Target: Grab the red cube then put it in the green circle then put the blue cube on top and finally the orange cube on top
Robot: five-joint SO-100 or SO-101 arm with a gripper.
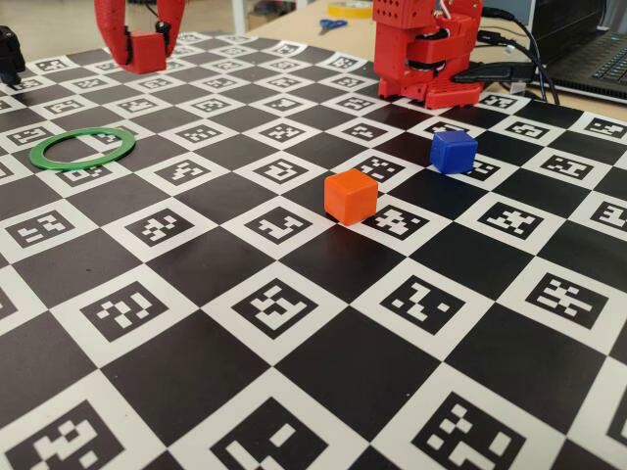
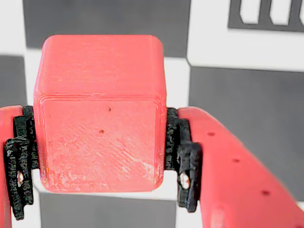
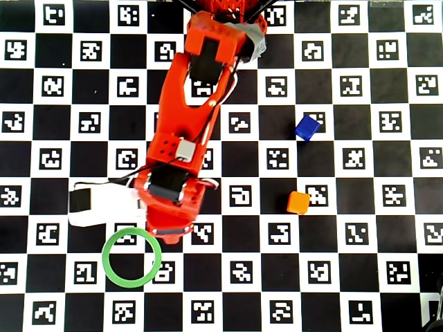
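Note:
The red cube (image 2: 99, 114) fills the wrist view, clamped on both sides by the black pads (image 2: 183, 156) of my gripper (image 2: 102, 161). In the fixed view the gripper (image 1: 145, 59) hangs above the board at the far left with the red cube (image 1: 147, 49) in it, behind the green circle (image 1: 78, 164). From overhead the arm hides the red cube; the gripper (image 3: 169, 232) is just up and right of the green circle (image 3: 131, 283), which lies flat with nothing inside it. The blue cube (image 1: 454, 152) (image 3: 306, 127) and the orange cube (image 1: 351, 196) (image 3: 298, 202) stand apart on the board.
The red arm base (image 1: 426, 49) stands at the back of the checkered marker board (image 1: 294, 392). Behind it lie scissors (image 1: 331, 24), cables and a laptop (image 1: 598, 54). A white camera housing (image 3: 104, 206) sticks out beside the wrist.

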